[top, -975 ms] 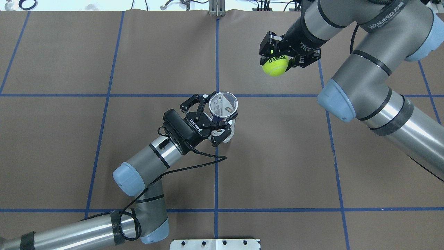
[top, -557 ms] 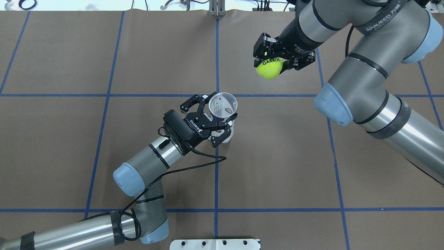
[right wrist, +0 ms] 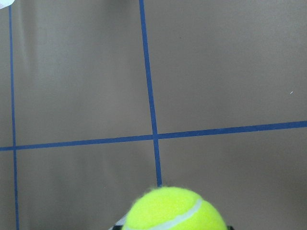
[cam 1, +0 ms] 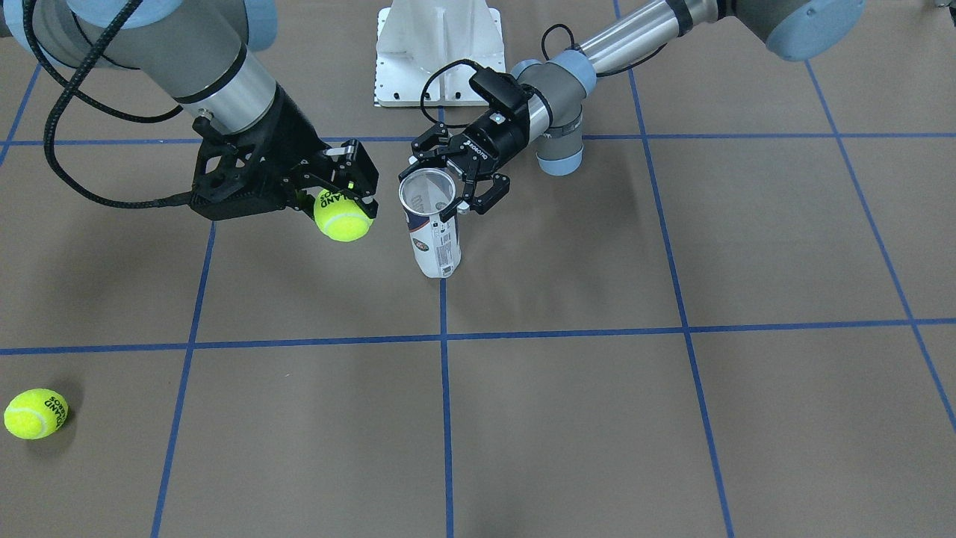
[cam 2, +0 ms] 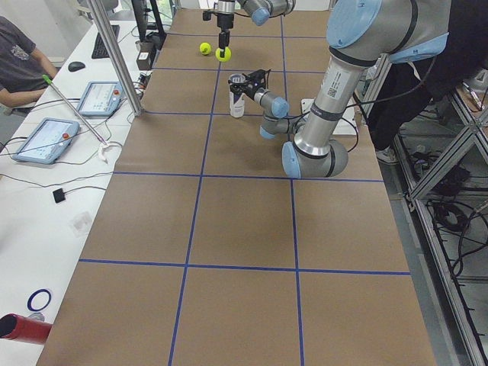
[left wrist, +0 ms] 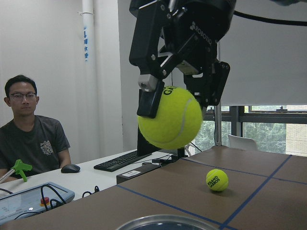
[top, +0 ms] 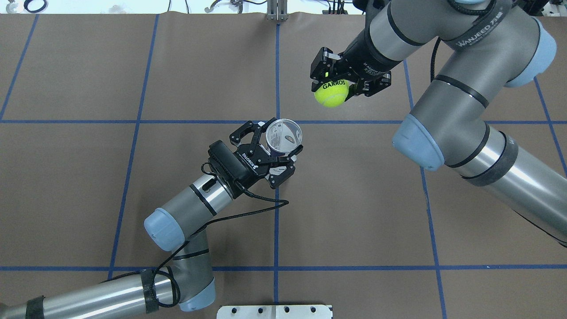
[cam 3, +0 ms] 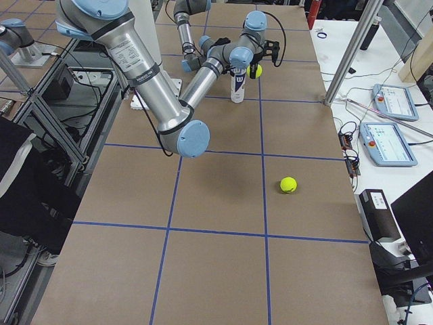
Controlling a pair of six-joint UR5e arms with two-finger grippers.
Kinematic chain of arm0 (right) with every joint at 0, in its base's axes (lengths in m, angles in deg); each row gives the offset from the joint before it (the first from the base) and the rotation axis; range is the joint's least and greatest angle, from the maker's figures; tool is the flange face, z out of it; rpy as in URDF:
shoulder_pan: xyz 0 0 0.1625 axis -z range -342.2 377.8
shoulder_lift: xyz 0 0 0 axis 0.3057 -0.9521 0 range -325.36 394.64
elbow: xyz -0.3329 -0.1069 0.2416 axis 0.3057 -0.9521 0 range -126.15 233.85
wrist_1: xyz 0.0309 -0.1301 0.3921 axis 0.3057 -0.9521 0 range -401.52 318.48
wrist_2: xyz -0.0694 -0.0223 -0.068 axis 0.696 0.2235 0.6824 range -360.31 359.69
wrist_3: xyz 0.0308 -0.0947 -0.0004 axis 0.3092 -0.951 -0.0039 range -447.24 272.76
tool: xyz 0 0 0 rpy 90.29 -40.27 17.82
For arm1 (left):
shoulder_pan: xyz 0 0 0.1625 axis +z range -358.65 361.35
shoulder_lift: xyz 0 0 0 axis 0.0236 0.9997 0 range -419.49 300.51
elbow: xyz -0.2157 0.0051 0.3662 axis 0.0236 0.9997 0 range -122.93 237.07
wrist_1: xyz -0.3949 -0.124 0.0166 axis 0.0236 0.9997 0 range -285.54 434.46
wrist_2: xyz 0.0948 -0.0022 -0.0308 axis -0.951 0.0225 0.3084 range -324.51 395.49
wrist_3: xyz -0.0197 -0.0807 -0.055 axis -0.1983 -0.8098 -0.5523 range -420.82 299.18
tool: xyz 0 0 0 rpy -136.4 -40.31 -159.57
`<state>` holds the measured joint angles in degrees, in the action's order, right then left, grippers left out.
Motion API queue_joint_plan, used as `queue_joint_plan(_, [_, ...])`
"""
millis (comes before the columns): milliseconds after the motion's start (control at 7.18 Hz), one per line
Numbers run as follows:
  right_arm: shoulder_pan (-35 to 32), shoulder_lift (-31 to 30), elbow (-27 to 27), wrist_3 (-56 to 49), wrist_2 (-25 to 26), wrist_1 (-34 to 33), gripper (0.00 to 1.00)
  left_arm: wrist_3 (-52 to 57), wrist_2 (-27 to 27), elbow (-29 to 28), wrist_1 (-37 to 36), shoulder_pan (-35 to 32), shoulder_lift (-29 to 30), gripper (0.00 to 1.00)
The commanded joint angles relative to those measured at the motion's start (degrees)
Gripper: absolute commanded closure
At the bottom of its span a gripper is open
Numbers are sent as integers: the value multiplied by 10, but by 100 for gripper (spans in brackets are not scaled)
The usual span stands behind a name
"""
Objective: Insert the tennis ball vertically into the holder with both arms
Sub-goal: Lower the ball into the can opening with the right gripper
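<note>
The holder (top: 283, 136), a clear can with a white and navy label, stands about upright near the table's middle with its mouth open upward. My left gripper (top: 275, 150) is shut on the holder's side; both also show in the front view, holder (cam 1: 433, 232) and gripper (cam 1: 452, 187). My right gripper (top: 333, 85) is shut on a yellow tennis ball (top: 331, 94) and holds it in the air, beyond and to the right of the holder's mouth. In the front view the ball (cam 1: 343, 215) hangs just beside the rim. The left wrist view shows the ball (left wrist: 169, 118) above the rim (left wrist: 168, 222).
A second tennis ball (cam 1: 34, 413) lies loose on the table's far right part, also in the right side view (cam 3: 289, 184). The white pedestal base (cam 1: 439, 52) stands at the robot's edge. An operator (left wrist: 31, 136) sits at a side desk with tablets.
My right arm has carried the tennis ball leftward and slightly nearer, toward the holder. The left gripper still holds the holder in nearly the same place.
</note>
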<state>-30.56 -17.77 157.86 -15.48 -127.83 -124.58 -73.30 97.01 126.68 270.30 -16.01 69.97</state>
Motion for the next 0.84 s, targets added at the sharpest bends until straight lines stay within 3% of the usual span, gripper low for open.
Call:
queue_joint_plan(0, [14,1,4,3,3,0,100,0,0,0,0,0,0,13])
queue_joint_plan(696, [50,26,5,41,33,0,100,1,0,-2,0,0,0,16])
